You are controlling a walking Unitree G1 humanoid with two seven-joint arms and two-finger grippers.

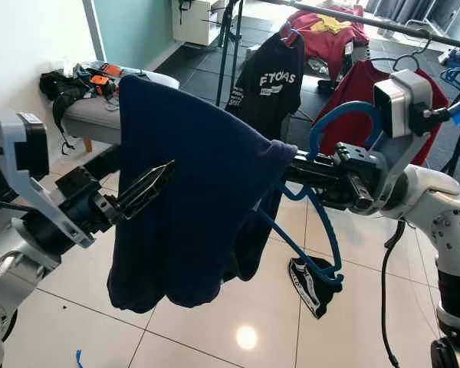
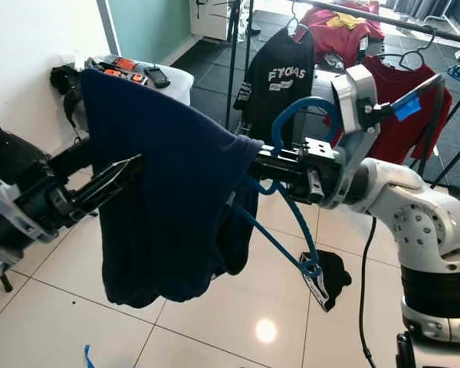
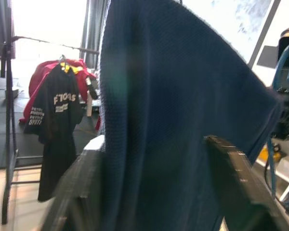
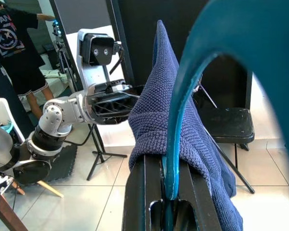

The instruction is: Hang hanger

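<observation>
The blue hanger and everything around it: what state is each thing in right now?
Blue hanger: clamped in the right hand, hook up, not on the rail.
Navy garment: draped over the hanger, hanging down.
Left hand: fingers open, either side of the garment's edge.
Black T-shirt: hanging on the rail.
Red shirt: hanging on the rail.
Dark cloth: lying crumpled on the floor.

The robot has 2 silver jointed metal arms with black motor housings and screw-dotted round joints. Each ends in a gripper of 2 long ridged black fingers: left gripper [image 1: 149, 186], right gripper [image 4: 164, 192]. A silver box-shaped wrist camera [image 1: 402, 103] tops the right arm, and a black cable [image 1: 386, 264] hangs at its 6 o'clock.
</observation>
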